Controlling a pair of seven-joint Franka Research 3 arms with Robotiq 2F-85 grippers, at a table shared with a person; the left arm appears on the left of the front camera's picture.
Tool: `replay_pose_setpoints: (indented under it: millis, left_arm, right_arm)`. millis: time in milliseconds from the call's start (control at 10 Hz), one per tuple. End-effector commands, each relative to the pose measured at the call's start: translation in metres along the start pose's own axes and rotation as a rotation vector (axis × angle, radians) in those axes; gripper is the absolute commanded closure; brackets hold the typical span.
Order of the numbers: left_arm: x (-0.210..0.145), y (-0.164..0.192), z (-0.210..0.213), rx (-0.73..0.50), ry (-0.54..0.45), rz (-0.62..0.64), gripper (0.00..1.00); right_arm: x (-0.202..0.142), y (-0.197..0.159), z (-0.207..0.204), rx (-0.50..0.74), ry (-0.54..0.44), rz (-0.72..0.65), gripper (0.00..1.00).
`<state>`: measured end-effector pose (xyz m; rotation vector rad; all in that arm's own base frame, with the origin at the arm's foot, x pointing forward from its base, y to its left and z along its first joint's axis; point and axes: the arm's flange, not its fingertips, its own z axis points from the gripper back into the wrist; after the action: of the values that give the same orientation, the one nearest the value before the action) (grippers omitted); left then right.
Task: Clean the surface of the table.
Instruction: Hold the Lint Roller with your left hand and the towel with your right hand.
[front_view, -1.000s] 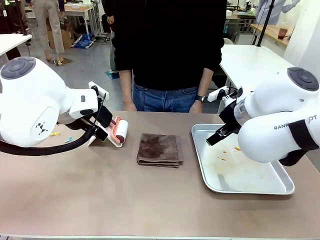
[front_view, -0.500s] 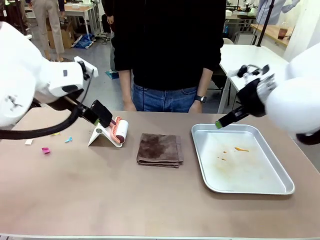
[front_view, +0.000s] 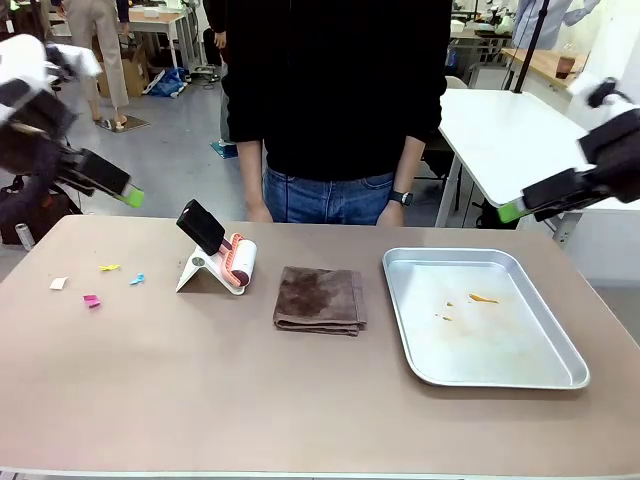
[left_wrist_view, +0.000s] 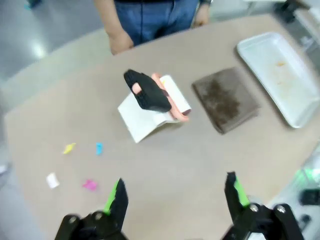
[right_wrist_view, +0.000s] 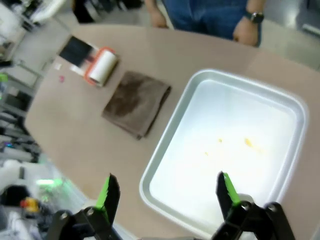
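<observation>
The table (front_view: 250, 400) has a matte taupe-brown top. Small coloured paper scraps (front_view: 91, 300) lie at its left end, and they appear in the left wrist view as scraps (left_wrist_view: 90, 185). My left gripper (front_view: 130, 196) hangs high off the table's far left corner; the left wrist view shows this gripper (left_wrist_view: 176, 195) open and holding nothing, above bare tabletop. My right gripper (front_view: 512, 211) is raised beyond the far right corner. It (right_wrist_view: 167, 192) is open and holds nothing.
A lint roller (front_view: 232, 258) with a black handle rests on a white stand at the left centre. A folded brown cloth (front_view: 320, 298) lies mid-table. A silver tray (front_view: 500, 345) with orange crumbs (front_view: 483, 298) sits right. A person (front_view: 335, 110) stands at the far edge.
Both arms have swung up and outward from over the table, the left to the far left, the right to the far right. Roller, cloth and tray have not moved.
</observation>
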<state>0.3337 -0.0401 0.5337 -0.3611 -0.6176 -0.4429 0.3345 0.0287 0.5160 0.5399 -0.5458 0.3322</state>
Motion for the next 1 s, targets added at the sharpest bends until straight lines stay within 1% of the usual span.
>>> replay_pose_setpoints:
  millis: [0, 100, 200, 300, 400, 500, 700, 900]
  left_arm:
    - [-0.030, 0.052, 0.009, -0.216, -0.048, 0.149, 0.00]
    - [-0.039, 0.080, 0.011, -0.272, -0.076, 0.238, 0.00]
    - [-0.051, 0.102, 0.009, -0.296, -0.107, 0.321, 0.00]
    - [-0.060, 0.133, 0.009, -0.380, -0.127, 0.383, 0.00]
    - [-0.060, 0.160, 0.005, -0.412, -0.149, 0.435, 0.00]
    - [-0.079, 0.168, 0.000, -0.452, -0.200, 0.508, 0.00]
    - [-0.100, 0.158, -0.007, -0.489, -0.281, 0.582, 0.00]
    - [-0.107, 0.163, -0.018, -0.515, -0.293, 0.639, 0.00]
  right_arm:
    - [-0.044, -0.050, 0.021, 0.160, -0.026, -0.170, 0.00]
    - [-0.051, -0.074, 0.030, 0.231, -0.049, -0.226, 0.00]
    - [-0.058, -0.102, 0.036, 0.312, -0.075, -0.259, 0.00]
    - [-0.066, -0.132, 0.039, 0.382, -0.111, -0.347, 0.00]
    - [-0.072, -0.149, 0.037, 0.402, -0.142, -0.393, 0.00]
    - [-0.081, -0.165, 0.031, 0.424, -0.133, -0.418, 0.00]
    - [-0.090, -0.186, 0.026, 0.455, -0.141, -0.462, 0.00]
    - [-0.094, -0.196, 0.022, 0.487, -0.161, -0.487, 0.00]
